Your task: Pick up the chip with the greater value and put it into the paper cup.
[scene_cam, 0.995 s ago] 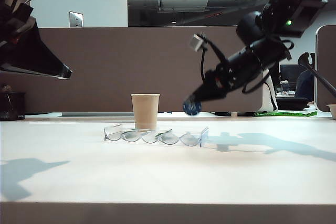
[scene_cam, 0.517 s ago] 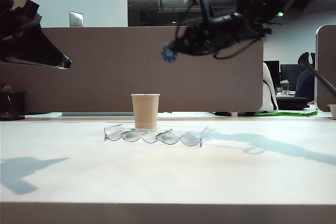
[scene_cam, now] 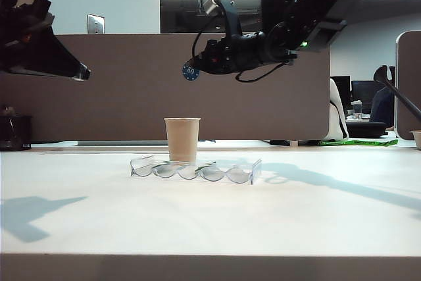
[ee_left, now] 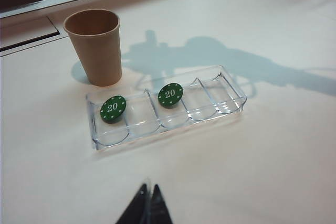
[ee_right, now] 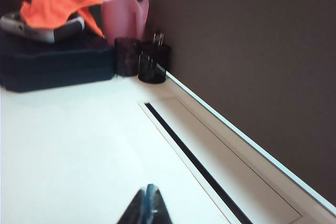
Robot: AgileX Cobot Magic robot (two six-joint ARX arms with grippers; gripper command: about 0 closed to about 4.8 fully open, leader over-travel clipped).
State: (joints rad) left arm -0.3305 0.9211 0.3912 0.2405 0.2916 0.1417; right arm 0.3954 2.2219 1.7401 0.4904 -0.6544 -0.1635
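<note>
Brown partition behind, pale surface (scene_cam: 210,215) below. Right pincer (scene_cam: 195,70) upper centre of exterior frame, pinching blue 50 chip (scene_cam: 191,72), high above and slightly right of paper cup (scene_cam: 181,139); straight descent needed. Left pincer (ee_left: 147,205) pressed together, empty, far upper left.

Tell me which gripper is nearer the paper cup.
Right. The right gripper, holding the blue 50 chip, hangs high, almost directly over the paper cup; the left gripper is raised far to the cup's left.

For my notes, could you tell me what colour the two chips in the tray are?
Green chips, left wrist view.
</note>
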